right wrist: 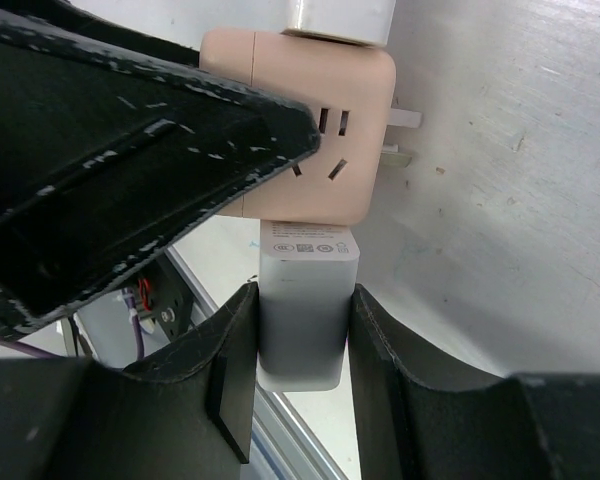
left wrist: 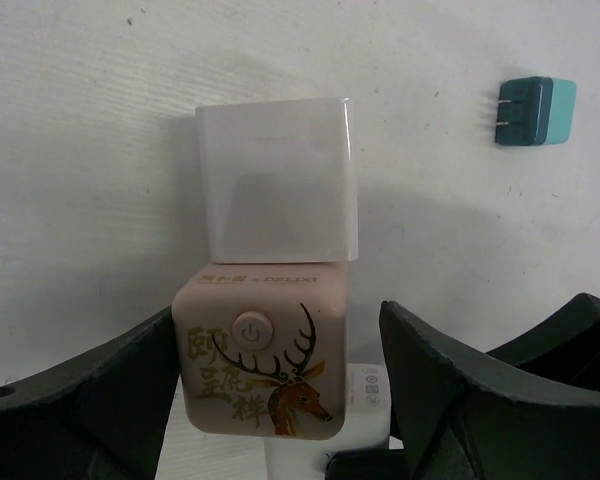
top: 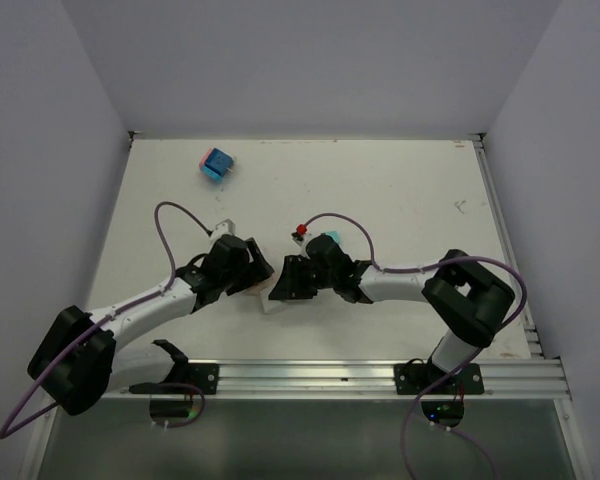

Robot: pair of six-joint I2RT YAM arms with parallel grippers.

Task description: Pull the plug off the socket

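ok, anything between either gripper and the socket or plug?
Nothing visible. The pink socket sits between the fingers of the open left gripper, with a gap on one side. The right gripper has its fingers against both sides of the white plug seated in it.
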